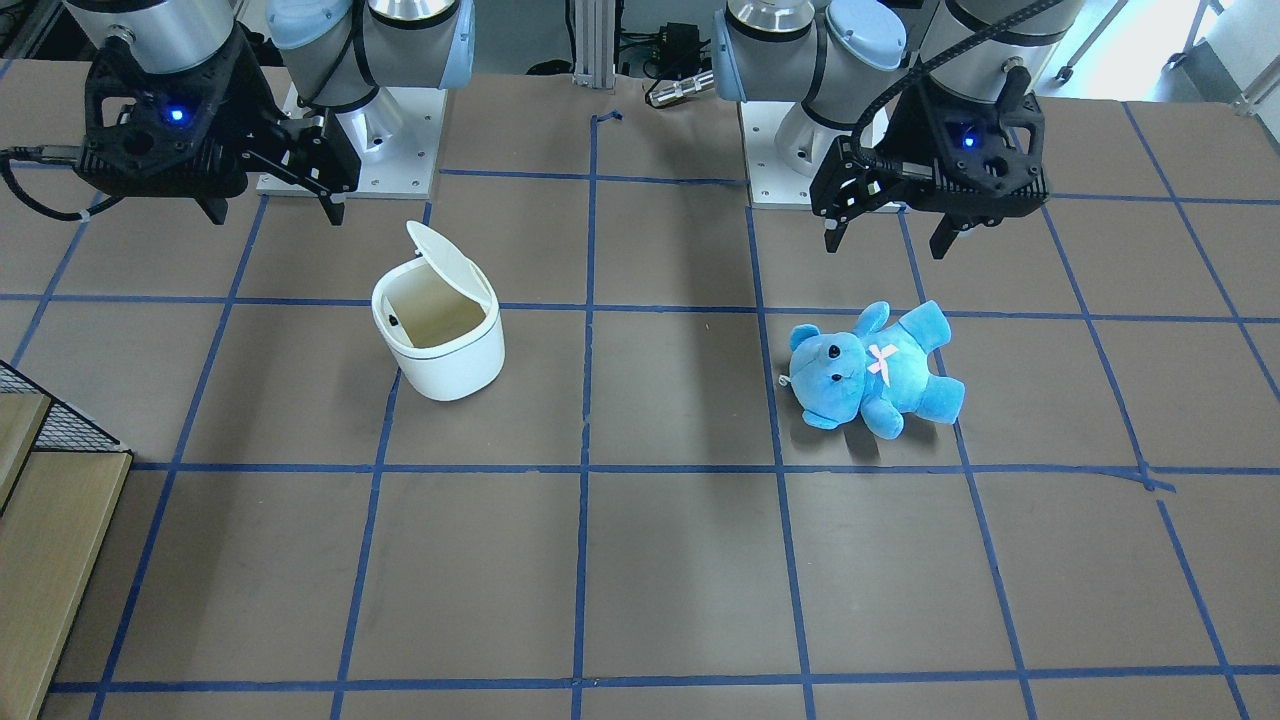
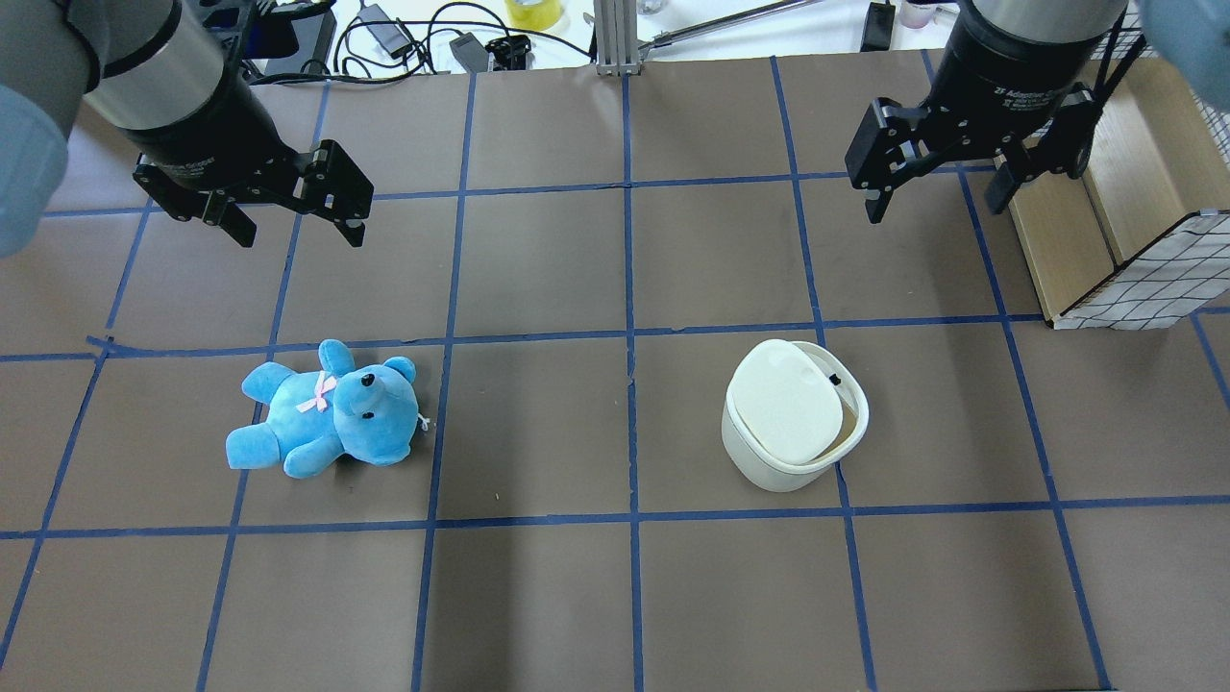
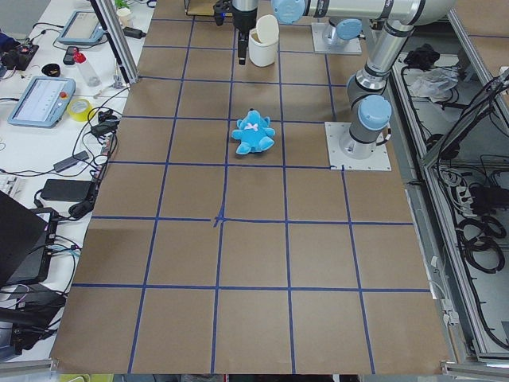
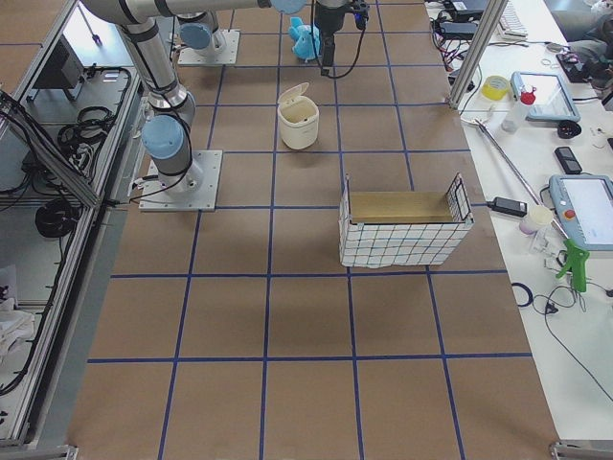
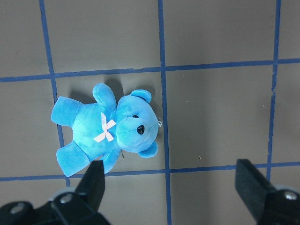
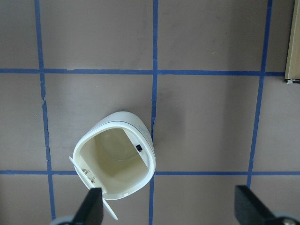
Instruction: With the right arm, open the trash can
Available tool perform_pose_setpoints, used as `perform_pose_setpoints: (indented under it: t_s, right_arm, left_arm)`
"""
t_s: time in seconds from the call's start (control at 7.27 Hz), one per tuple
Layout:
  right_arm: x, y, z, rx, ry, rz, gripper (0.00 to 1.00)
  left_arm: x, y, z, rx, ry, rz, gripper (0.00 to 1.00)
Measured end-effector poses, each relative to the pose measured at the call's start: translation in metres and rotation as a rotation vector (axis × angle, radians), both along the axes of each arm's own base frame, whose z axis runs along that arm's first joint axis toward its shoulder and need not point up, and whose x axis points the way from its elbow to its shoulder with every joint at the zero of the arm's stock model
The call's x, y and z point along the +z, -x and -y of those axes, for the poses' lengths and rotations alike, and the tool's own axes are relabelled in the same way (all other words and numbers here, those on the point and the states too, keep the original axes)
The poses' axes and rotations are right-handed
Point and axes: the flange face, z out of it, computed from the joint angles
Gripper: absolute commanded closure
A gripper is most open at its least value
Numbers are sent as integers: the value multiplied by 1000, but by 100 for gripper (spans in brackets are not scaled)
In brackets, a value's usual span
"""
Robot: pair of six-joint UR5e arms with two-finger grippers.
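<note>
Already the trash can (image 1: 455,365) stands with its flat lid (image 1: 440,250) tipped up in the front-facing view. It is smooth white plastic with rounded corners and a beige inside. The right gripper (image 1: 272,212) hangs raised, clear of it, jaws wide and empty. From overhead, the can lies on this arm's side. The left gripper (image 2: 300,231), also wide and empty, is by the soft blue teddy bear (image 2: 327,413). The right wrist view looks down into the can, so opening seems done.

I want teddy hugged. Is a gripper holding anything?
Nothing is held. The left gripper and right gripper are open and empty; the teddy lies untouched.
</note>
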Motion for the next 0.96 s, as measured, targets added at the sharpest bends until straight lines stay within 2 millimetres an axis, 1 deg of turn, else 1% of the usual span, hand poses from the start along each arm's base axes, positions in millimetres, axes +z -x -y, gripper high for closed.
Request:
perform_pose_setpoints:
  t_s: [0.55, 0.96]
  right_arm:
    - [0, 10, 5, -20, 12, 5, 0]
    - [0, 10, 5, -20, 11, 5, 0]
  left_arm:
    - [0, 0, 0, 0, -1, 0, 0]
    - [0, 0, 0, 0, -1, 0, 0]
